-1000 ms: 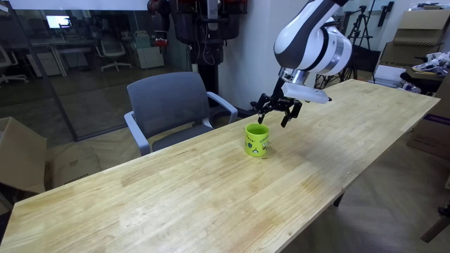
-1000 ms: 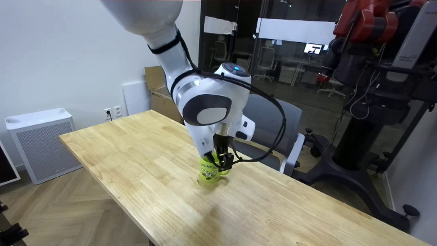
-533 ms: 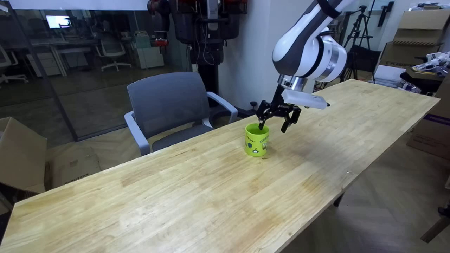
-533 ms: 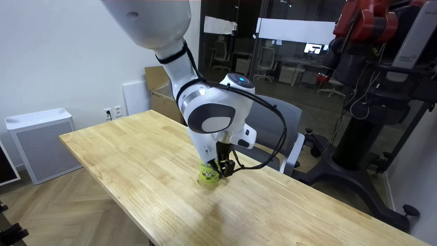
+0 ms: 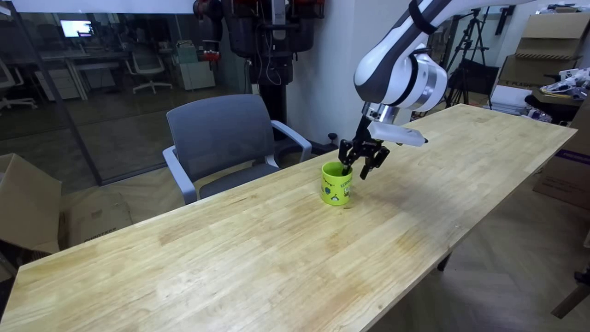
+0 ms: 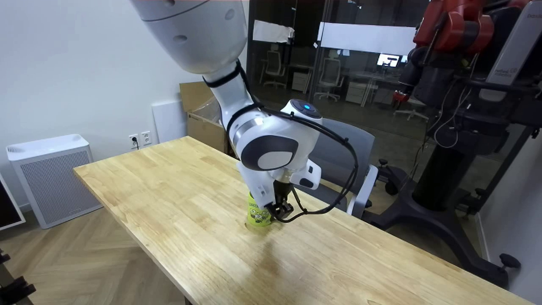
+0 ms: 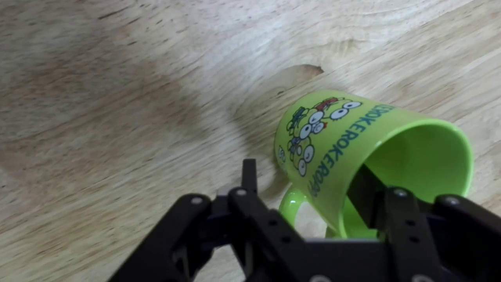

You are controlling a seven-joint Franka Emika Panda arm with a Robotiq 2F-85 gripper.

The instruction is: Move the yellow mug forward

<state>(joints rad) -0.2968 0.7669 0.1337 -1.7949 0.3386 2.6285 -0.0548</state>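
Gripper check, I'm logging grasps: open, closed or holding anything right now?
Gripper: open, holding nothing; one finger inside the yellow mug, the other outside.

A long wooden table (image 5: pixel 207 258) stands on a herringbone-patterned floor (image 6: pixel 97 262), with a grey armchair (image 5: pixel 221 133) at its long edge. The white wall (image 6: pixel 84 63) carries two power sockets (image 6: pixel 146 138), one with a black plug (image 6: pixel 134 140) inserted; a white, grille-fronted unit (image 6: pixel 55 180) stands on the floor near it. Beyond the glass partition (image 5: pixel 133 131), a dim office (image 5: pixel 115 103) holds desks (image 5: pixel 97 55), pale chairs (image 5: pixel 147 69) and a lit monitor (image 5: pixel 76 28).
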